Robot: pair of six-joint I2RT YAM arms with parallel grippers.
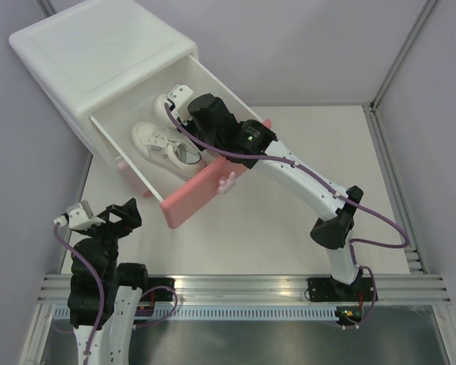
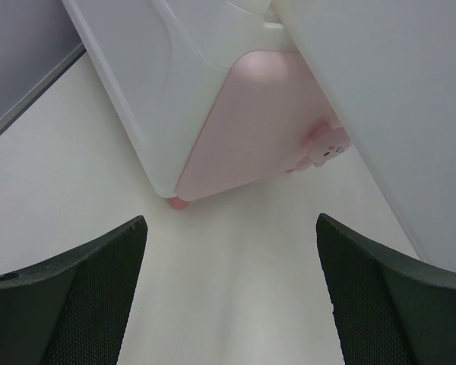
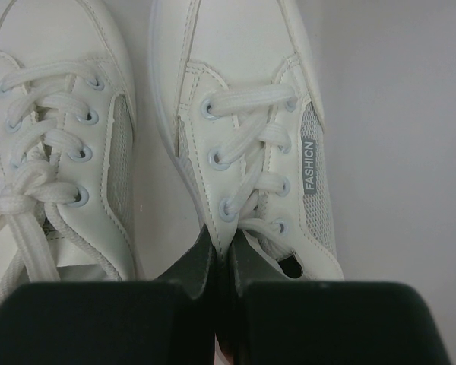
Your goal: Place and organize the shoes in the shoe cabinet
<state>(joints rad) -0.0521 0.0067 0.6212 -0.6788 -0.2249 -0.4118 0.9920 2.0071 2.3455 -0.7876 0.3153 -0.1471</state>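
Hovering at the lower left, the left gripper [image 1: 99,215] holds its fingers wide apart over the desk [image 1: 289,228], facing the shoe cabinet [image 1: 83,53] at the upper left, whose pale lower drawer [image 2: 251,129] is shut. The upper drawer [image 1: 201,194] stands pulled out with two white laced sneakers side by side inside. The first sneaker [image 1: 163,146] lies free, and the second sneaker [image 3: 243,99] is pinched at its tongue by the right gripper [image 3: 222,247]. By my judgement the task is about half done: no other shoes show, and the drawer is not yet pushed in.

White-and-black arms [image 1: 300,176] (purple cables [image 1: 380,243])
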